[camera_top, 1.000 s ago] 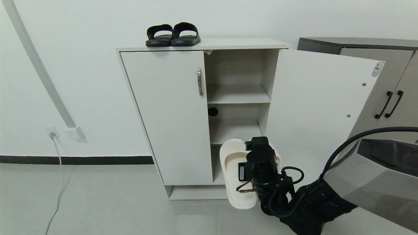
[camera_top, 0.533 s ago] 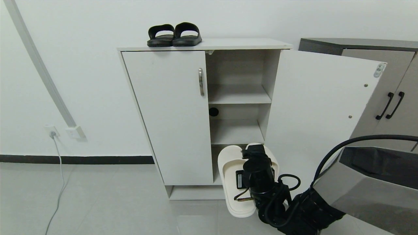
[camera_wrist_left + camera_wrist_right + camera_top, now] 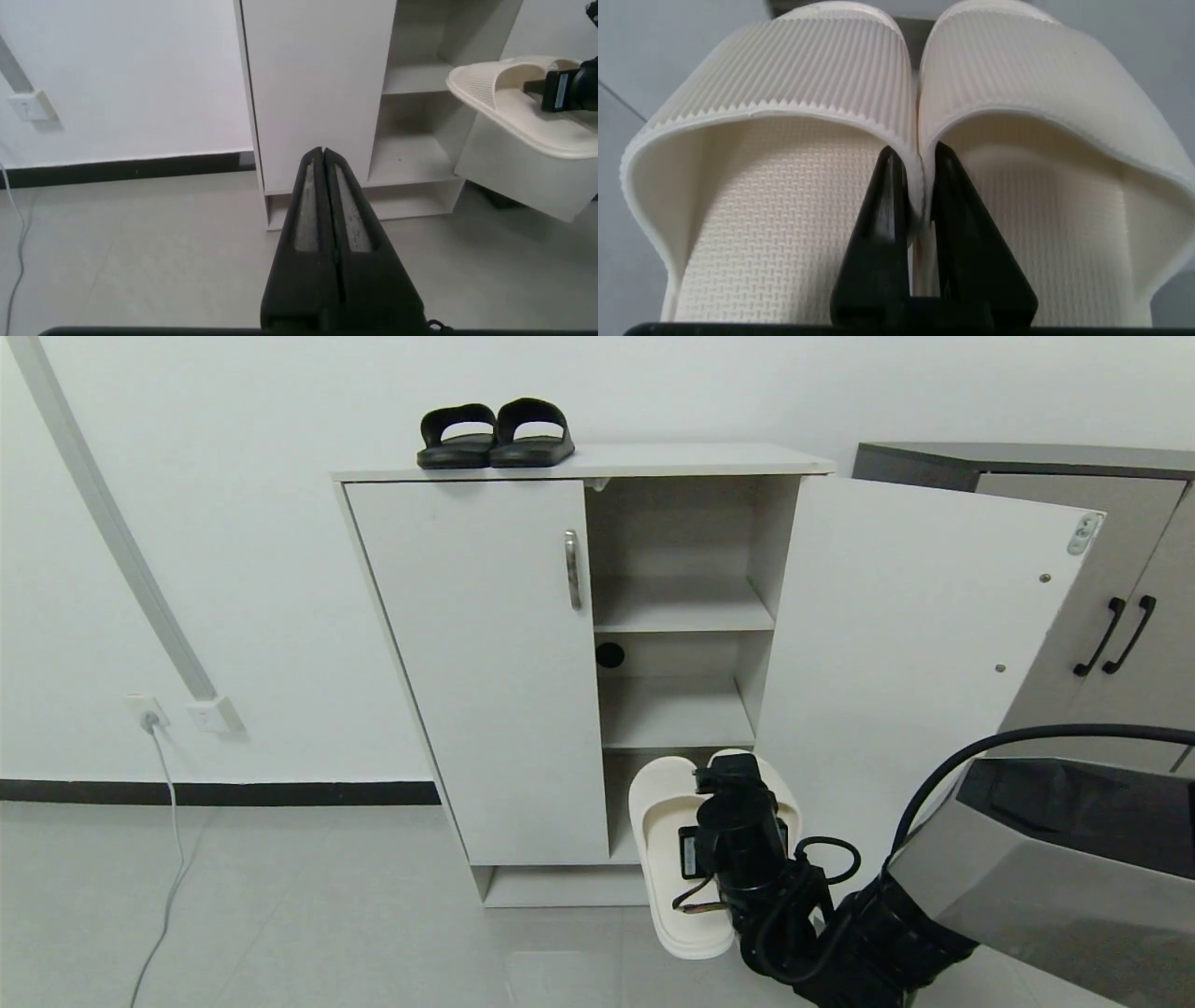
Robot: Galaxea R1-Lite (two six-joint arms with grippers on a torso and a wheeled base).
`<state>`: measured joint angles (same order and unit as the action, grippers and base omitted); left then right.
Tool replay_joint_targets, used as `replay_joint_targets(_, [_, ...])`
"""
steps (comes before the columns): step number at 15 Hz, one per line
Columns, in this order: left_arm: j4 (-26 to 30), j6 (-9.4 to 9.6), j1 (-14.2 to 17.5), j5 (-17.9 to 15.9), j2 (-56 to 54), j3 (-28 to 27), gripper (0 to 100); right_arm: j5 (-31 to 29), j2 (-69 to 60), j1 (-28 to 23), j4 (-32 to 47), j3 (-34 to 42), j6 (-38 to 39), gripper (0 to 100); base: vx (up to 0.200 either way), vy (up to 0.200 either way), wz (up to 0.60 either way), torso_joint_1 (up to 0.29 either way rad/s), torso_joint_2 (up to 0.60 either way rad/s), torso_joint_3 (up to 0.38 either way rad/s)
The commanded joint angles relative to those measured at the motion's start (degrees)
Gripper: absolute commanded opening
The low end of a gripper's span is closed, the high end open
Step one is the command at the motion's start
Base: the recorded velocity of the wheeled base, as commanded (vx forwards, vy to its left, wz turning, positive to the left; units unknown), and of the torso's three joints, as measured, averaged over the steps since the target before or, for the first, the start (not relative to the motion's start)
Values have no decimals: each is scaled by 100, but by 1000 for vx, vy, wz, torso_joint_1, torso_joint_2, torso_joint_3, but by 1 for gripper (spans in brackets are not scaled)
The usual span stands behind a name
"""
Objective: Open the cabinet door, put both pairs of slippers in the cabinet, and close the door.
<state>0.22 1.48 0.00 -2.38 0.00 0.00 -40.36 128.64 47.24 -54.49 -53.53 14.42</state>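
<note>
White slippers clamped together in right gripper, low before open cabinet. Left gripper closed, empty. Black slippers on cabinet top.

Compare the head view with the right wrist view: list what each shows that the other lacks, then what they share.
Head view adds: the black slippers on top of the cabinet, its right door open, left door shut. Right wrist view adds: the right gripper's fingers pinching the white slippers' inner edges together. Shared: the white slippers and the right gripper holding them.
</note>
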Motion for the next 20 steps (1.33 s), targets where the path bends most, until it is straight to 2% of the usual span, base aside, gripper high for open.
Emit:
replay_joint_targets(1, [4, 2, 0, 0, 9, 0, 0, 2, 118, -4, -18, -17, 8, 0, 0, 0, 0, 7, 2, -105])
replay_joint_targets(16, [-4, 11, 0, 0, 9, 0, 0, 2, 390, -30, -211, -70, 17, 0, 0, 0, 0, 2, 1, -180])
replay_joint_targets(18, [-4, 2, 0, 0, 9, 0, 0, -42, 575, -74, -738, -44, -150, 0, 0, 0, 0, 0, 0, 0])
replay_joint_targets(20, [-4, 2, 0, 0, 9, 0, 0, -33, 733, -154, -1652, 62, -519, 0, 0, 0, 0, 0, 0, 0])
